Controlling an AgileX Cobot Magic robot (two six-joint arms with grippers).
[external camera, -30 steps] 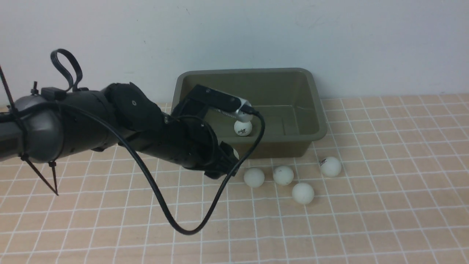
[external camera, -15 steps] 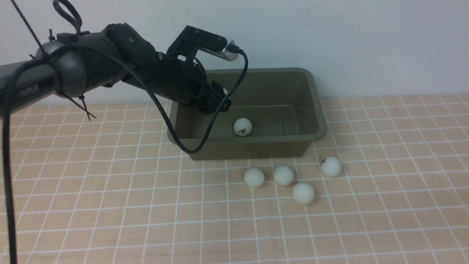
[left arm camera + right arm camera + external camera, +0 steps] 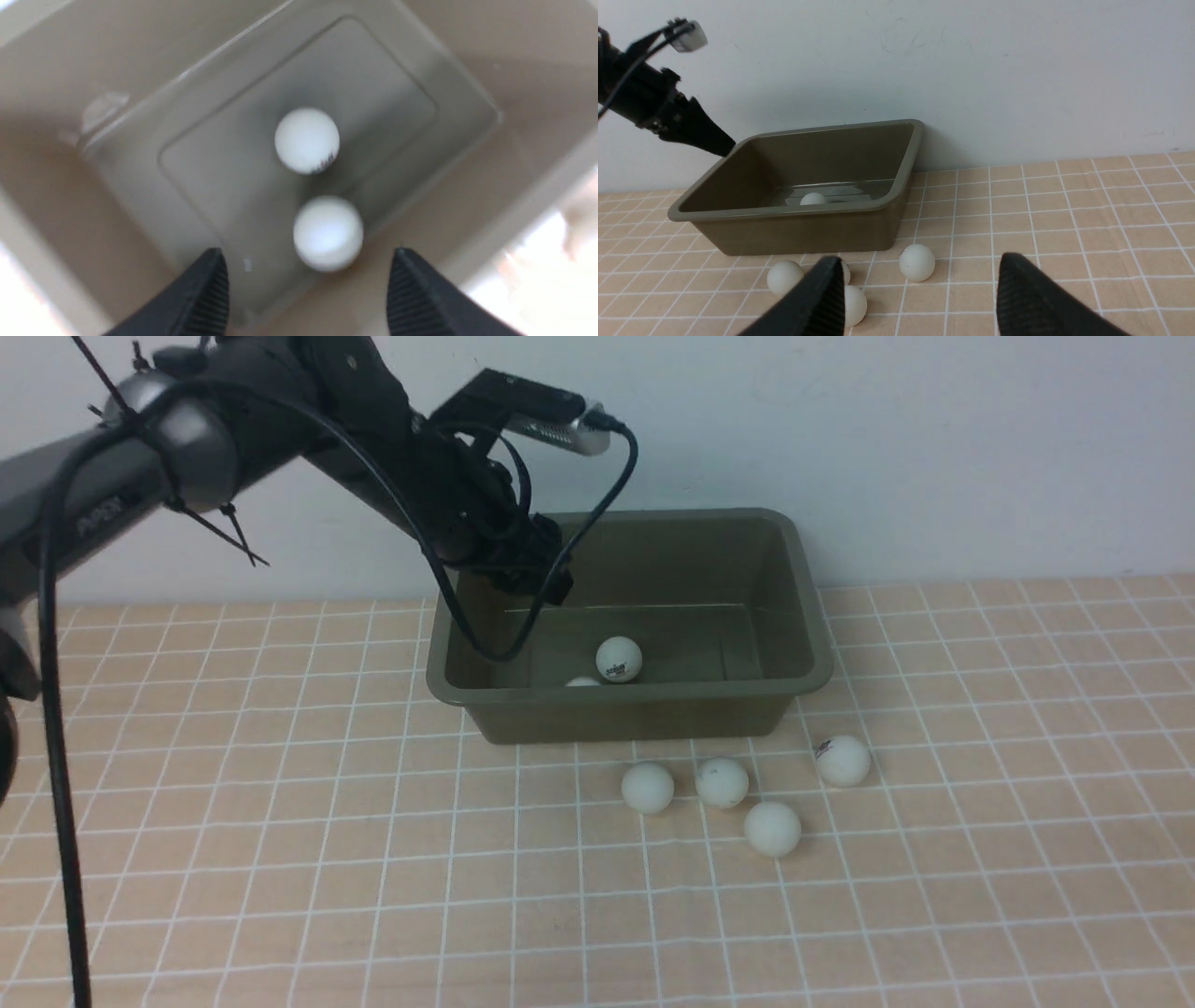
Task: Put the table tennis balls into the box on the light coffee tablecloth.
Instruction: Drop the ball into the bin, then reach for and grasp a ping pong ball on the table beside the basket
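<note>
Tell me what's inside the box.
Two balls lie in the box: a logo ball, and a second ball mostly hidden behind the near wall in the front view. The left arm covers its back-left corner.

one ball (image 3: 582, 682) mostly hidden, behind box (image 3: 672, 714) wall

Two balls (image 3: 307, 140) lie in the box (image 3: 653, 717), four balls (image 3: 647, 788) before it.

Your left arm (image 3: 168, 457) comes in from the left, held high and angled toward the far side. Left gripper (image 3: 307, 256) points down, jaws wide apart. Right gripper (image 3: 920, 261) is held up, jaws wide apart.
</note>
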